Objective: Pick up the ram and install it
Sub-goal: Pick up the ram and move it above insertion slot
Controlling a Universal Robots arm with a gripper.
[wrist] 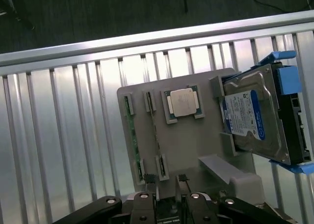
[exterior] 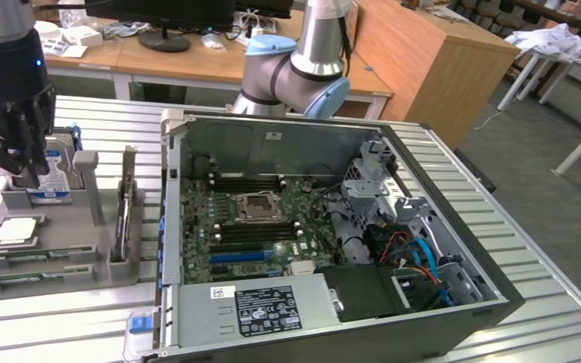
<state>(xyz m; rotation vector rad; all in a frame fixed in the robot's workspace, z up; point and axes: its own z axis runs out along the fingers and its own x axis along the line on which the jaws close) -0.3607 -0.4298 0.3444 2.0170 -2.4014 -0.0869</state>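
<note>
Two ram sticks stand on edge in a grey holder [wrist: 196, 140]: one thin green stick [wrist: 132, 135] near its outer edge and a second [wrist: 156, 138] beside it. In the exterior view they show as green strips [exterior: 30, 257] at the holder's front. My black gripper [exterior: 16, 172] hangs above the holder's back part, by the hard drive, apart from the ram. In the wrist view its fingertips [wrist: 167, 184] stand a narrow gap apart with nothing between them, just short of the sticks' near ends.
A silver blue-labelled hard drive [wrist: 250, 118] stands in the holder, with a square processor chip [wrist: 182, 103] next to it. The open computer case [exterior: 422, 227] lies at the exterior view's right, its motherboard [exterior: 260, 227] showing black memory slots [exterior: 245, 183]. The ribbed metal table [exterior: 58, 325] lies beneath.
</note>
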